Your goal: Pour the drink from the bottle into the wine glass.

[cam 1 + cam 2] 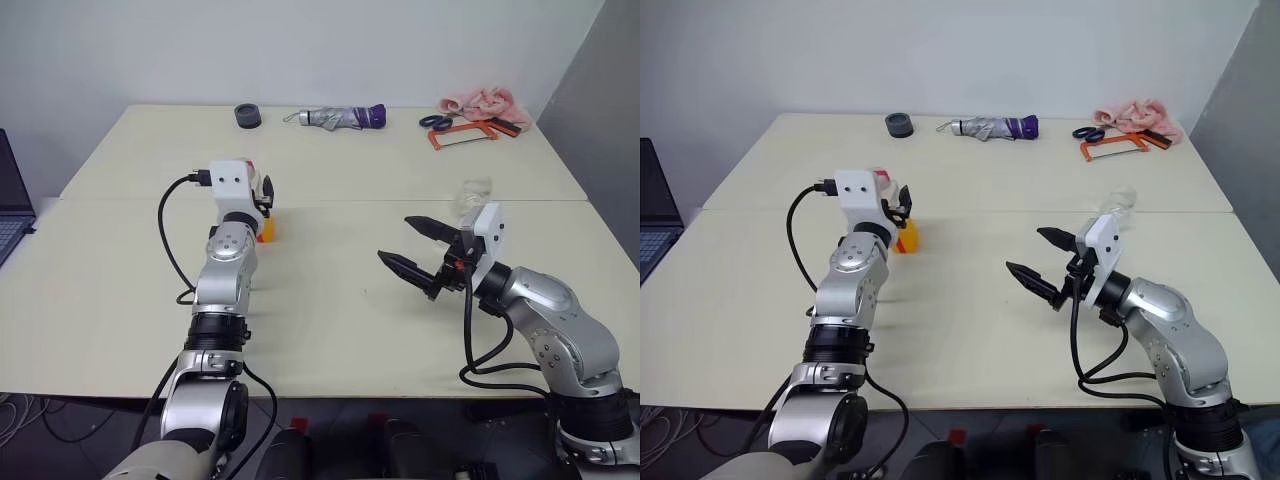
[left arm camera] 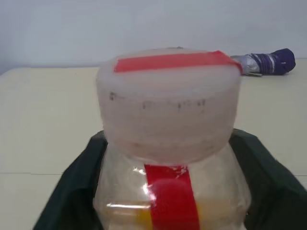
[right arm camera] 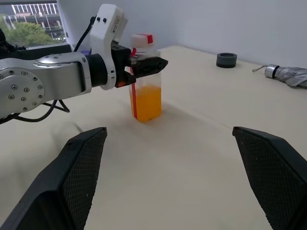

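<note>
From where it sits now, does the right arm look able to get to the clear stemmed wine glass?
Probably yes. The clear stemmed wine glass stands on the cream table just beyond the open right gripper, with nothing between them. The gripper points away from it, so the wrist would need turning.

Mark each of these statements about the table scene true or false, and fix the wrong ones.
1. The left tool is closed around the bottle. True.
2. The bottle lies on its side. False: it stands upright on the table.
3. The right tool is open and holds nothing. True.
4. The drink is blue. False: it is orange.
5. The folded umbrella lies at the far side of the table. True.
6. The bottle's cap is off. False: it is on.
</note>
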You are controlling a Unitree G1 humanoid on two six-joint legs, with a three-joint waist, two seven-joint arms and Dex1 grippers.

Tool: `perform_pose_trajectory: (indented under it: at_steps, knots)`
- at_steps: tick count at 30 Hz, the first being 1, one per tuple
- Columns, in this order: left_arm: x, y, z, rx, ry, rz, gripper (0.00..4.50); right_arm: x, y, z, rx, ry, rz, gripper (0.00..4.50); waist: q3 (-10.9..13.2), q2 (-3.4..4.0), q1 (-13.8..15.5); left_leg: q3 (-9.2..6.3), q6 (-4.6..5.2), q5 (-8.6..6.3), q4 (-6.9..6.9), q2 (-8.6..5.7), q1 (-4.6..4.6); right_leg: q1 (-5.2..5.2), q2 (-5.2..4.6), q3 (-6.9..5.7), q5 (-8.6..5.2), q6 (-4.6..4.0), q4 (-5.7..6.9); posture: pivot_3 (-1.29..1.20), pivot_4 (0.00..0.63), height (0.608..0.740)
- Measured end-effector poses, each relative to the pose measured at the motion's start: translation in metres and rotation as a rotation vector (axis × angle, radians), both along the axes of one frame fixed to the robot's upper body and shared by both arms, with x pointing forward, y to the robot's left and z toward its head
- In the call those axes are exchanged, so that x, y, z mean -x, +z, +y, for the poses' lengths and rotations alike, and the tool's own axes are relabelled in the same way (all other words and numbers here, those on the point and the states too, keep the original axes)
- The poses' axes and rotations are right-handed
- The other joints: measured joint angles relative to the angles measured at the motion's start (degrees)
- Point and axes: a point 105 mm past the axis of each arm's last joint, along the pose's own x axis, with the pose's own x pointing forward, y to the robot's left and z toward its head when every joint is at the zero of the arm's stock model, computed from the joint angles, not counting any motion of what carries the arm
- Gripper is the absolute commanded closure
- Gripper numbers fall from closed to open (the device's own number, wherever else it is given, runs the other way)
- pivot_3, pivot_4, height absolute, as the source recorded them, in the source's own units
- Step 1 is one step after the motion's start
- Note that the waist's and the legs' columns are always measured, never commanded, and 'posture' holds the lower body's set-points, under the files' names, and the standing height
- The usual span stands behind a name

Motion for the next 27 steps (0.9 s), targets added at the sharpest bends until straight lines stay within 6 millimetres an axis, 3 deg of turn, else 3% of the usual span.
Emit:
perform_pose_trajectory:
  at_steps: [9,13,18,27]
  knots:
    - [0.0,-0.001,0.0,-0.001,-0.004,0.004,2.43,0.0,0.0,0.0,0.001,0.0,0.001,0.0,0.0,-0.01,0.0,0.0,0.0,0.0,0.0,0.0,0.0,0.0,0.0,0.0,0.0,0.0,0.0,0.0,0.15,0.74]
    - [0.003,-0.003,-0.004,-0.022,-0.085,0.005,2.45,-0.001,-0.002,-0.003,0.006,-0.026,-0.005,0.0,0.0,-0.01,0.0,0.01,-0.03,0.02,-0.01,0.01,0.0,0.0,0.0,0.0,0.0,0.0,0.0,0.0,0.15,0.74]
    - [0.013,-0.006,-0.031,-0.005,-0.315,0.004,2.48,0.002,-0.002,-0.018,0.023,-0.107,-0.031,0.0,0.0,-0.01,0.3,-0.02,-0.04,0.02,0.02,0.03,-0.05,0.0,-0.07,0.03,0.0,0.0,-0.01,0.0,0.15,0.74]
    - [0.028,-0.004,-0.078,0.049,-0.672,-0.017,2.52,0.01,0.003,-0.017,0.03,-0.135,-0.069,0.0,0.0,-0.01,0.0,0.0,-0.03,0.02,0.02,-0.03,-0.04,0.0,0.0,0.03,0.0,0.0,-0.01,0.0,0.15,0.74]
